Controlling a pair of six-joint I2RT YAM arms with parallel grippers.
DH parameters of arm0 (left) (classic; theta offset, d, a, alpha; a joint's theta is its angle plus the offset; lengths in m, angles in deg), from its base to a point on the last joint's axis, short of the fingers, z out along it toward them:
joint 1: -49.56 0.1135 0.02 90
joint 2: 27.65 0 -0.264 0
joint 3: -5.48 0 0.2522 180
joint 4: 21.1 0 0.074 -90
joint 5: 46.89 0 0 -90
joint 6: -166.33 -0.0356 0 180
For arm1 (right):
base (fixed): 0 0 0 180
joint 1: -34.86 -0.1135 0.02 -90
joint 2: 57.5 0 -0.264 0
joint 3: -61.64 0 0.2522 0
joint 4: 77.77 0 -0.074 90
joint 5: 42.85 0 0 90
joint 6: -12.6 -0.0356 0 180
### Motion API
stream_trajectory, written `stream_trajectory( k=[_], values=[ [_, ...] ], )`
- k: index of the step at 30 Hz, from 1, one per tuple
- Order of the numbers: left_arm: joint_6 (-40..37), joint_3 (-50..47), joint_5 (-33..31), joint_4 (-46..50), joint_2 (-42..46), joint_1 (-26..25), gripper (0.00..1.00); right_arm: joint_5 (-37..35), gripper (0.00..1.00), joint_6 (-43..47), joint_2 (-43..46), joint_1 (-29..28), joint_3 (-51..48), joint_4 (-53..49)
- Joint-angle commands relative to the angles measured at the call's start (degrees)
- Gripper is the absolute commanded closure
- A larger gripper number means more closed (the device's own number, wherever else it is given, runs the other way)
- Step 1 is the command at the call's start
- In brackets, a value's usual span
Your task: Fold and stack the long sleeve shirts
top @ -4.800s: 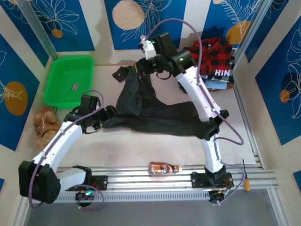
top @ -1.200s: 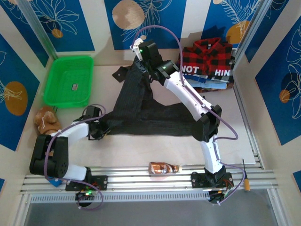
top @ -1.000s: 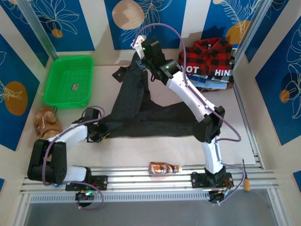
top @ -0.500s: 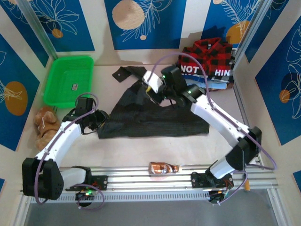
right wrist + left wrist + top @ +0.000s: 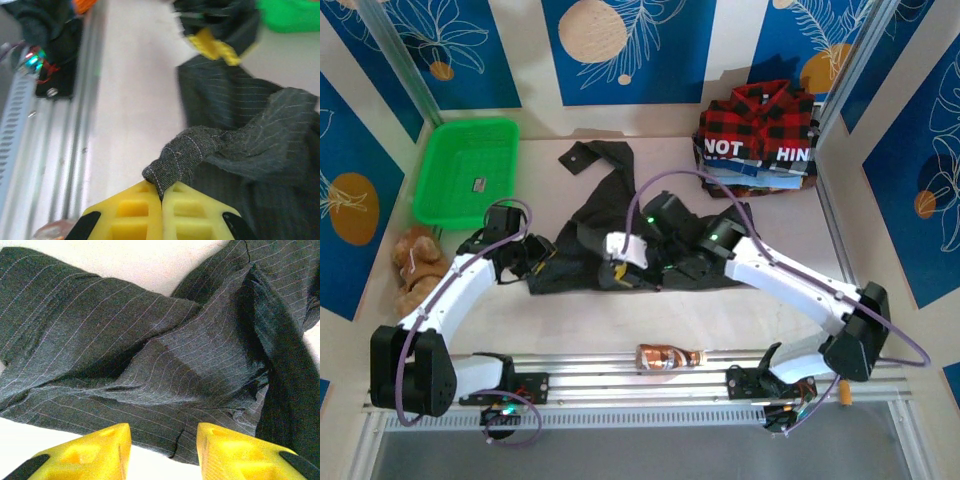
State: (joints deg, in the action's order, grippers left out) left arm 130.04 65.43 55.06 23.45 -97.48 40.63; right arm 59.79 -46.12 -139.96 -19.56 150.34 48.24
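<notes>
On the table (image 5: 620,320), the top view places the charcoal shirt (image 5: 585,225) crumpled at centre and the plaid shirt (image 5: 765,115) at the far right corner. The right wrist view shows the right gripper (image 5: 161,192) clamped on a bunched charcoal fold. The left wrist view shows the left gripper (image 5: 164,440) with jaws apart, empty, at the cloth's edge.

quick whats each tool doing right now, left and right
Left tool: open, nothing between its fingers.
Right tool: closed, pinching a fold of the dark charcoal pinstriped cloth shirt.
</notes>
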Motion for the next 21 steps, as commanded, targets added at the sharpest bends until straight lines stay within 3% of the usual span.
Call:
stream_trajectory(
  k=[1,5,7,10,13,14,21],
  values=[
    [0.3,-1.4,-1.3,1.8,2.1,-0.5,0.58,3.1,0.96,6.6,-4.6,-4.1,2.5,-9.6],
    [1.3,-2.7,-3.6,4.0,6.2,0.6,0.56,2.4,0.91,8.3,-8.4,-8.8,1.7,-10.6],
    [1.4,-3.3,-4.0,4.9,7.9,1.3,0.54,2.7,0.84,7.1,-9.6,-10.4,1.4,-9.6],
    [0.9,-3.0,-3.9,5.7,8.8,1.8,0.51,1.7,0.62,4.0,-11.4,-12.4,0.9,-9.0],
    [-0.2,-1.8,-3.4,5.7,8.4,1.9,0.48,0.6,0.33,-0.2,-11.1,-12.6,-1.2,-8.0],
    [-0.7,-1.5,-3.4,5.4,8.3,1.8,0.46,-0.1,0.30,-2.0,-10.4,-12.3,-2.2,-7.1],
    [-7.2,2.9,1.2,3.0,3.9,-1.2,0.42,-3.7,0.32,-25.4,-4.4,-5.0,-4.5,-2.5]
  ],
)
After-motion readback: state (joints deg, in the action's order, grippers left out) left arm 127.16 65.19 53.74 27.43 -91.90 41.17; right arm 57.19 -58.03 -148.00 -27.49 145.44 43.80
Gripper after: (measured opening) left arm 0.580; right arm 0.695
